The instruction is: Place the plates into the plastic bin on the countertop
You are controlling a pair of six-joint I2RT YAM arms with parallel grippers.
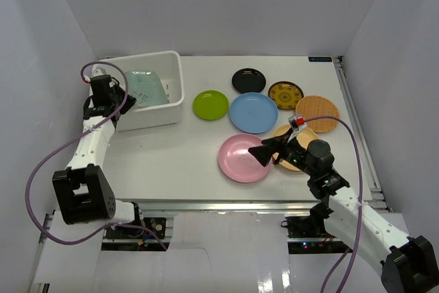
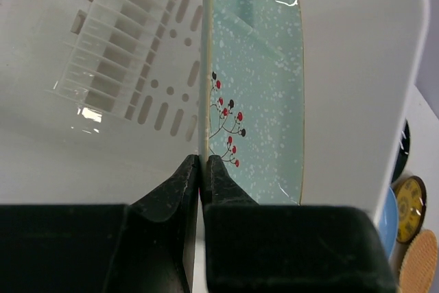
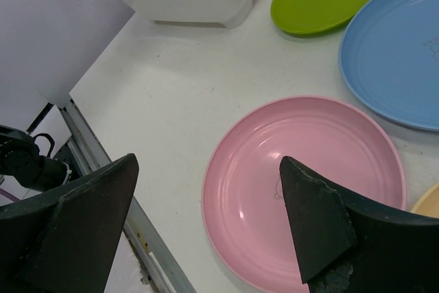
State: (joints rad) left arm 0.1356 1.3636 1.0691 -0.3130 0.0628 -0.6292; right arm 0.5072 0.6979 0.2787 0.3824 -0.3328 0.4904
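My left gripper [image 2: 204,159] is shut on the edge of the pale green divided tray [image 2: 257,80], which stands on edge inside the white plastic bin [image 1: 170,87]; the tray also shows in the top view [image 1: 146,87]. My right gripper [image 3: 206,169] is open and empty, above the far right part of the pink plate [image 3: 302,183]. On the countertop [image 1: 171,149] lie the pink plate [image 1: 240,160], lime green plate [image 1: 210,105], light blue plate [image 1: 253,112], black plate [image 1: 248,80], dark yellow-patterned plate [image 1: 286,95], orange plate [image 1: 318,113] and tan plate [image 1: 282,133], partly hidden by my right arm.
A metal rail [image 1: 357,121] runs along the right table edge, another along the near edge [image 3: 116,190]. White walls enclose the back and sides. The bin's slotted bottom [image 2: 137,66] shows left of the tray.
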